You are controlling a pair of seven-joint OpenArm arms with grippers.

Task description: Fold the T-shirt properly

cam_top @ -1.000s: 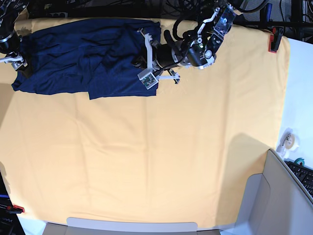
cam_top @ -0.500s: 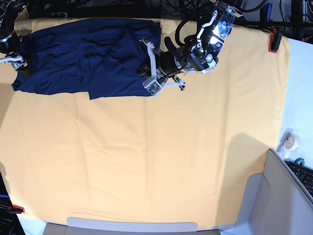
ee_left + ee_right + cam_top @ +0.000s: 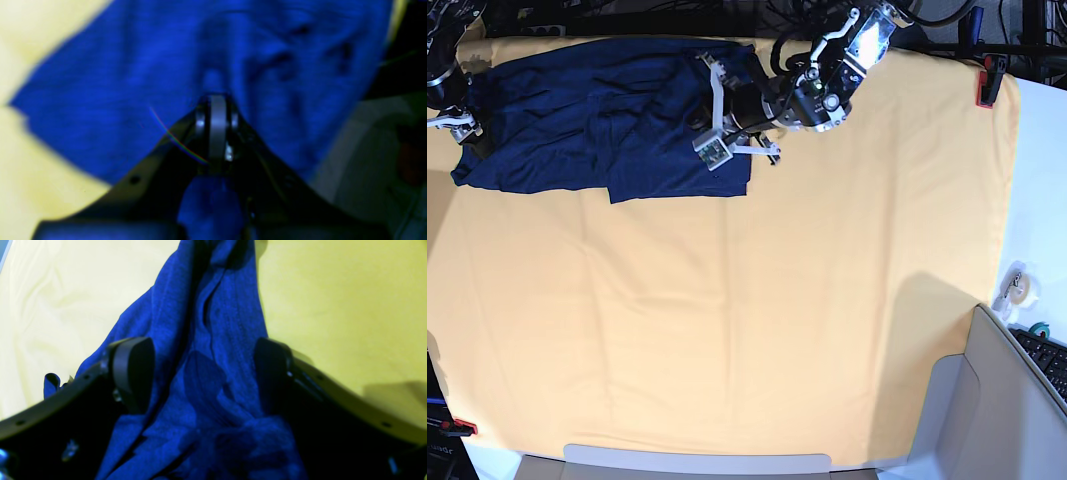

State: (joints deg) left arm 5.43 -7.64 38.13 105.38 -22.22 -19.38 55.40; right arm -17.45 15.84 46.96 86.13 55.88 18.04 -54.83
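Both arms over shirt (image 3: 577, 115) at 11 o'clock: left gripper (image 3: 695, 118) shut but empty above the cloth, right gripper (image 3: 203, 373) wide open, holding nothing — fold underway.

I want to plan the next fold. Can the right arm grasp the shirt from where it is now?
Probably yes. The right gripper is open, one of its fingers on each side of a bunched ridge of the shirt. Nothing lies between them and the cloth.

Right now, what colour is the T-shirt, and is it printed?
The T-shirt is plain dark navy with no print, clearest in the base view.
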